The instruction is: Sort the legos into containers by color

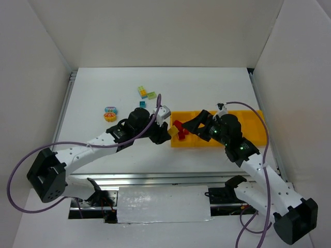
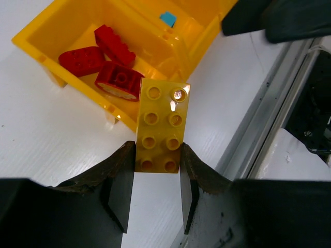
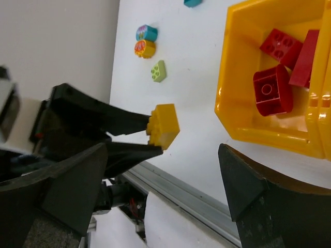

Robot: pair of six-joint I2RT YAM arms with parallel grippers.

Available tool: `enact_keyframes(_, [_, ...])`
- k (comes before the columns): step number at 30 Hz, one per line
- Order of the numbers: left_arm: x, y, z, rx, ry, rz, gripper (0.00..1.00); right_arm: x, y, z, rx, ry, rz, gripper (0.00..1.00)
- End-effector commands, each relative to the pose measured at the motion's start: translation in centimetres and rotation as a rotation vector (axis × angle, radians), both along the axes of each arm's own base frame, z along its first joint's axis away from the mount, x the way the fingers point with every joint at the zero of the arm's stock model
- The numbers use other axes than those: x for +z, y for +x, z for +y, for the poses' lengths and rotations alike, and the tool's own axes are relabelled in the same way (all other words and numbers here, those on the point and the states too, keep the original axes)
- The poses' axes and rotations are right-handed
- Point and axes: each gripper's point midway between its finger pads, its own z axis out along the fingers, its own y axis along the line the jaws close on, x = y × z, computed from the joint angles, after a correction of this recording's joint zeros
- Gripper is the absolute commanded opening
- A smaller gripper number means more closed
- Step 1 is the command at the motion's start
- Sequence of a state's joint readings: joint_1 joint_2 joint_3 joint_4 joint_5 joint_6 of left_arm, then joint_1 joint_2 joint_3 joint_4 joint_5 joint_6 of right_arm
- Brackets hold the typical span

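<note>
My left gripper (image 2: pixel 156 170) is shut on an orange-yellow lego (image 2: pixel 161 126), pinching one end while the rest sticks out just off the corner of the yellow tray of containers (image 2: pixel 31 44). From above, this lego (image 1: pixel 170 133) hangs at the tray's (image 1: pixel 253 116) left end. Three red legos (image 2: pixel 116 77) lie in the end compartment, and a teal one (image 2: pixel 167 19) lies in the compartment beside it. My right gripper (image 3: pixel 160 165) stands open over the tray's left part, facing the held lego (image 3: pixel 164 125) and not touching it.
Loose legos lie on the white table beyond the left arm: a teal and orange clump (image 3: pixel 146 41), a pale green brick (image 3: pixel 159 71), a teal brick (image 1: pixel 142 104) and a yellow, teal and green group (image 1: pixel 144 92). A metal rail (image 3: pixel 207 201) runs along the near table edge.
</note>
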State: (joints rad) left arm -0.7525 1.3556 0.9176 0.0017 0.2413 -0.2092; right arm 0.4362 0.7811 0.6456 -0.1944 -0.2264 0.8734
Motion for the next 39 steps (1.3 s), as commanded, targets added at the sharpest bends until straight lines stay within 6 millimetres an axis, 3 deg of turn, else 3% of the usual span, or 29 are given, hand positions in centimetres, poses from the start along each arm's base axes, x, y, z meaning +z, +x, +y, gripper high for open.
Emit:
enact_keyframes(1, [3.2, -0.8, -1.1, -0.063, -0.086, -0.092, 0.0, 1.1, 0.0, 1.6, 0.043, 0.074, -0.02, 0.94])
enact_keyframes(7, [5.8, -2.2, -2.2, -0.12, -0.153, -0.131, 0.0, -0.2, -1.4, 3.9, 0.167, 0.093, 0.016, 0.9])
enact_keyframes(13, [6.3, -3.1, -3.1, -0.169, -0.182, -0.124, 0.0, -0.5, -2.1, 5.5, 0.238, 0.129, 0.014, 0.84])
enact_keyframes(16, [6.5, -3.6, -3.4, -0.192, -0.198, -0.119, 0.0, -0.4, -1.8, 5.7, 0.241, 0.131, -0.006, 0.6])
enact_keyframes(21, [7.1, -4.6, -3.6, -0.226, -0.229, -0.122, 0.03, -0.9, -1.5, 6.0, 0.252, 0.126, -0.022, 0.41])
enact_keyframes(22, [7.0, -4.6, -3.6, -0.227, -0.228, -0.12, 0.05, -0.9, -1.5, 6.1, 0.257, 0.127, -0.033, 0.16])
enact_keyframes(23, [6.9, -4.7, -3.6, -0.229, -0.226, -0.119, 0.13, -0.5, -1.3, 6.2, 0.259, 0.134, -0.057, 0.0])
enact_keyframes(24, [6.9, -4.6, -3.6, -0.227, -0.224, -0.117, 0.22, -0.4, -1.3, 6.2, 0.261, 0.138, -0.068, 0.0])
enact_keyframes(26, [6.4, -4.4, -3.4, -0.201, -0.208, -0.096, 0.51, -0.5, -1.2, 6.0, 0.258, 0.127, -0.093, 0.0])
enact_keyframes(27, [6.3, -3.5, -3.2, -0.146, -0.193, -0.104, 0.99, -0.6, -0.9, 5.6, 0.235, 0.114, -0.096, 0.0])
enact_keyframes(29, [5.6, -2.5, -2.4, -0.068, -0.157, -0.082, 0.99, -1.5, 0.4, 4.2, 0.15, 0.047, -0.077, 0.0])
enact_keyframes(31, [5.5, -0.3, -1.0, 0.094, -0.112, -0.096, 1.0, -2.8, 1.9, 1.6, 0.039, -0.022, -0.022, 0.0])
enact_keyframes(33, [4.7, 1.5, 1.3, 0.273, -0.047, -0.075, 1.0, -4.2, 4.3, -2.8, -0.136, -0.095, 0.018, 0.0])
enact_keyframes(37, [3.4, 3.5, 5.3, 0.548, 0.028, -0.001, 0.99, -6.7, 5.9, -10.0, -0.375, -0.202, 0.099, 0.0])
enact_keyframes(39, [2.5, 3.6, 7.2, 0.629, 0.075, 0.032, 1.0, -6.7, 6.6, -13.2, -0.512, -0.266, 0.099, 0.0])
